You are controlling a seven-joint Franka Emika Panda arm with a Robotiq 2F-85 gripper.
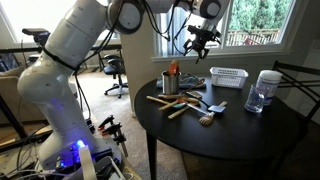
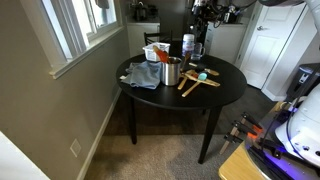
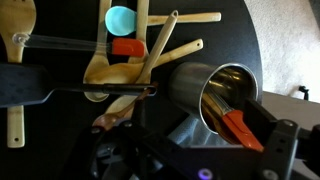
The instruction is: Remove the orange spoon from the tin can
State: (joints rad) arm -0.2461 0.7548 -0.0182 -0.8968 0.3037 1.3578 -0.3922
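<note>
The tin can point(image 1: 171, 84) stands near the edge of the round black table point(image 1: 230, 125). The orange spoon point(image 1: 173, 68) sticks up out of it. Both also show in an exterior view, the can point(image 2: 172, 71) with the spoon point(image 2: 164, 56) in it. In the wrist view I look into the can's mouth point(image 3: 215, 95), and the orange spoon point(image 3: 240, 126) leans against its rim. My gripper point(image 1: 200, 40) hangs open and empty above the table, higher than the can and to one side of it. Its dark fingers point(image 3: 200, 142) frame the can's mouth without touching it.
Pale wooden utensils point(image 1: 186, 104), a black spatula point(image 3: 30, 86) and a light-blue spoon point(image 3: 120, 18) lie beside the can. A white slatted basket point(image 1: 228, 76) and a clear jar point(image 1: 262, 92) stand farther back. A blue cloth point(image 2: 143, 75) lies next to the can.
</note>
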